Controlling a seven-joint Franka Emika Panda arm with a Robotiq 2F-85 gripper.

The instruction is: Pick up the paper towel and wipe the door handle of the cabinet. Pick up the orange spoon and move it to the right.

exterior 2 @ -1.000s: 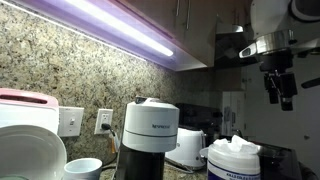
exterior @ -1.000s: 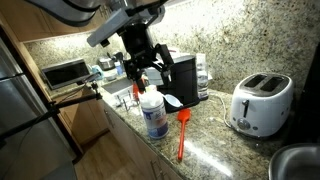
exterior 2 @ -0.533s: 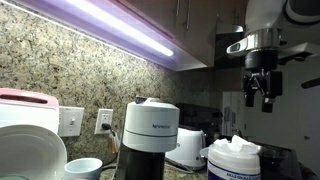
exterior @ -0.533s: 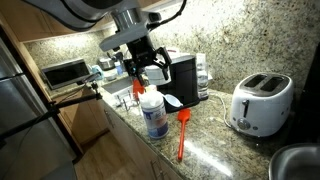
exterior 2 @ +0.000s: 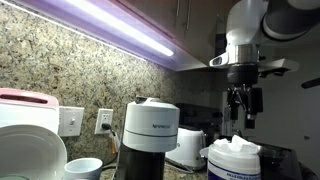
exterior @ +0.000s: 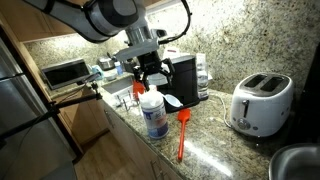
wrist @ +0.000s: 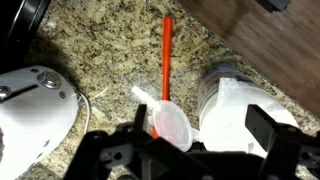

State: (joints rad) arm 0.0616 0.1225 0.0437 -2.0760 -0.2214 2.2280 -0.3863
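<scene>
Descent should run straight down onto the towel point(exterior 2: 236, 143) tuft protruding from the canister point(exterior: 154, 118), fingers point(wrist: 263, 125) apart (they hover open above it), closing only on the tuft, clear of the spoon point(exterior: 182, 130) lying on the worktop point(exterior: 215, 150) just beside the canister.

The orange spoon point(exterior: 181, 133) is orange-red. The table point(exterior: 215, 150) is granite speckled brown, beige and black. The toaster point(exterior: 259, 103) is white, and the cylinder point(exterior: 153, 115) is white with a blue label.
</scene>
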